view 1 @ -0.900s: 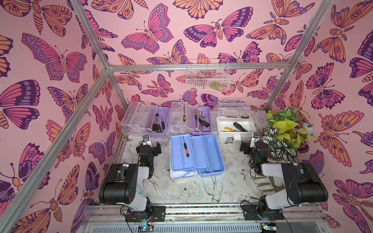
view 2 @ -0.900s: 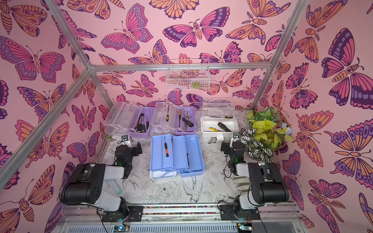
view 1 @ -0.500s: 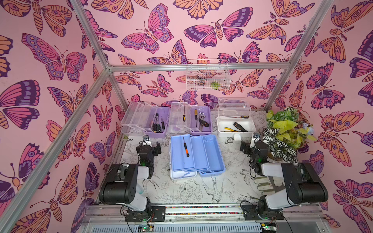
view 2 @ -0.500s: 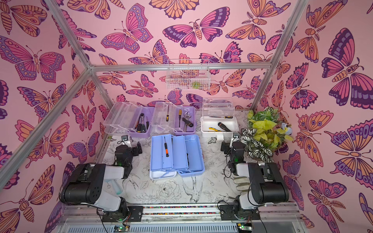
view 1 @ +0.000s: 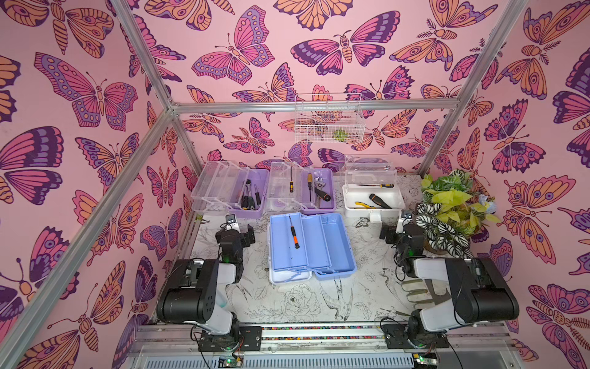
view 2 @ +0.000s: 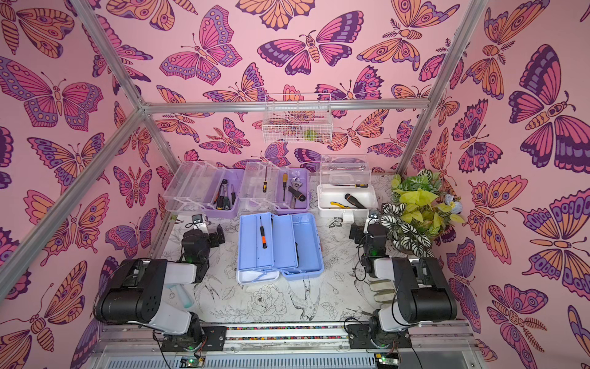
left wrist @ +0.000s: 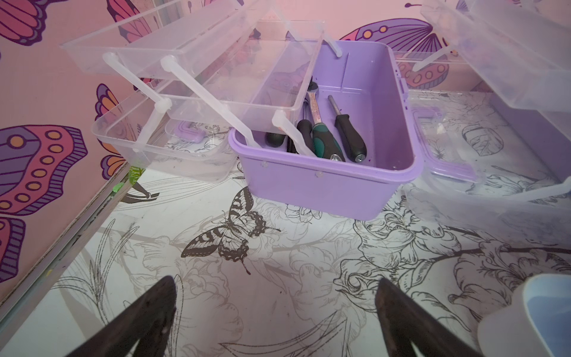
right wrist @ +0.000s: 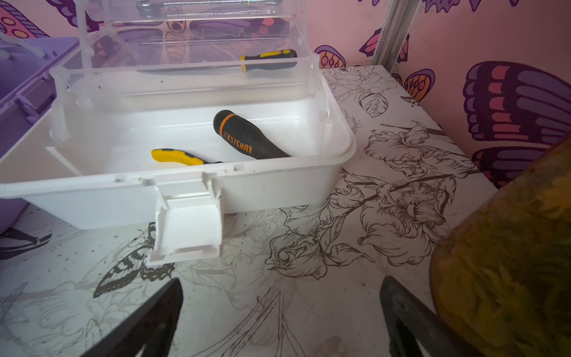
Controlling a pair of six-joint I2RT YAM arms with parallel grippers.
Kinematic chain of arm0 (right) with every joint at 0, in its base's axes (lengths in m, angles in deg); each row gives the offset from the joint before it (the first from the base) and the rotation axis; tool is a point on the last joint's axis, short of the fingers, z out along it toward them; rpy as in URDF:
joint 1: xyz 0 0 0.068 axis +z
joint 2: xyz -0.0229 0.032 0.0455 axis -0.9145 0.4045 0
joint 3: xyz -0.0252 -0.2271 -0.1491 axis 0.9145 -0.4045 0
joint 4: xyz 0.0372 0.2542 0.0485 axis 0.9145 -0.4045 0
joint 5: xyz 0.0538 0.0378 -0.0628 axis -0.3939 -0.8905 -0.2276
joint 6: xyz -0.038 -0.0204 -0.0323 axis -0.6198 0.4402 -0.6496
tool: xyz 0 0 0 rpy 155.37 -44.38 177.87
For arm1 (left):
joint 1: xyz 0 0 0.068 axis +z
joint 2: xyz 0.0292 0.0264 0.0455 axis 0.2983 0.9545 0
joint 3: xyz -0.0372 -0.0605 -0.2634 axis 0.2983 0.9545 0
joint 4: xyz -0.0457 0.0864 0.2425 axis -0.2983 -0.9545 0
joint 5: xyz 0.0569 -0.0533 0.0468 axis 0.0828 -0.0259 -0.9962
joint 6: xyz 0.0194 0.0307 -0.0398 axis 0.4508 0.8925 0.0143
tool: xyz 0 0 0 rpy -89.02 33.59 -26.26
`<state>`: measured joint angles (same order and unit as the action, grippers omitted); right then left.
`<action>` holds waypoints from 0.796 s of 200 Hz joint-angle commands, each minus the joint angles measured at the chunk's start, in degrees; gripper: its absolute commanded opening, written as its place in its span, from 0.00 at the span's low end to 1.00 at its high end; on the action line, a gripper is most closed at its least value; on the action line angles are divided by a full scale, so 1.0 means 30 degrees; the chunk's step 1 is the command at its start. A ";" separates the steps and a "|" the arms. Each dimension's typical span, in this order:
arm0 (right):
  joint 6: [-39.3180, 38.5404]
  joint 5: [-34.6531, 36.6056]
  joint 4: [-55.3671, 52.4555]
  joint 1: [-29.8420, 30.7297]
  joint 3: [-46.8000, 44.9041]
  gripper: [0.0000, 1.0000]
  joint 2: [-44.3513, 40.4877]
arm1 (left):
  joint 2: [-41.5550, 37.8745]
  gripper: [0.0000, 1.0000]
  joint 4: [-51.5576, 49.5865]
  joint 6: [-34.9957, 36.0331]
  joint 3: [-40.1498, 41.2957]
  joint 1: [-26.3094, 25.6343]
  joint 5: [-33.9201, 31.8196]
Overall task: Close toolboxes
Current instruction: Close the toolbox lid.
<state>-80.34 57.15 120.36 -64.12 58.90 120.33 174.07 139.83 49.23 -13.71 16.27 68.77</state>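
Four toolboxes stand open on the patterned table. Two purple toolboxes (view 1: 252,198) (view 1: 319,195) sit in the far row with their clear trays folded out and tools inside. To their right the white toolbox (view 1: 372,201) has its clear lid raised. A light blue toolbox (view 1: 311,246) lies spread open in the middle, a screwdriver (view 1: 294,236) in its tray. My left gripper (view 1: 238,228) is open, just short of the left purple toolbox (left wrist: 327,182), holding nothing (left wrist: 275,279). My right gripper (view 1: 396,228) is open and empty (right wrist: 282,279) before the white toolbox (right wrist: 278,185).
A potted plant (view 1: 450,207) stands at the far right, close beside the right gripper, and fills one side of the right wrist view (right wrist: 509,262). A white wire basket (view 1: 329,123) hangs on the back wall. Aluminium frame posts (view 1: 188,150) mark the far corners.
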 commanded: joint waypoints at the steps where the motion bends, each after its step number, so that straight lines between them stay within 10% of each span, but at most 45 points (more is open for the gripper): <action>1: -0.0259 0.0869 -0.0956 0.0124 0.1158 0.99 -0.0525 | -0.1083 0.99 -0.1691 0.0117 -0.0498 0.0111 -0.0091; 74: 0.1833 0.4209 -2.1824 0.6434 1.0421 0.97 -0.3785 | -0.9616 0.99 -1.7554 -0.2022 -0.5769 -0.3998 -0.4618; 159: 0.6665 -0.1348 -2.6167 0.9891 1.1761 0.71 -0.1926 | -1.3427 0.88 -3.0708 -0.7800 -0.8772 -0.5361 0.1889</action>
<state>-65.43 57.85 45.68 -34.76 94.33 113.66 135.10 60.58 30.61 -40.03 0.45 67.31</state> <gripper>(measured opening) 0.740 0.884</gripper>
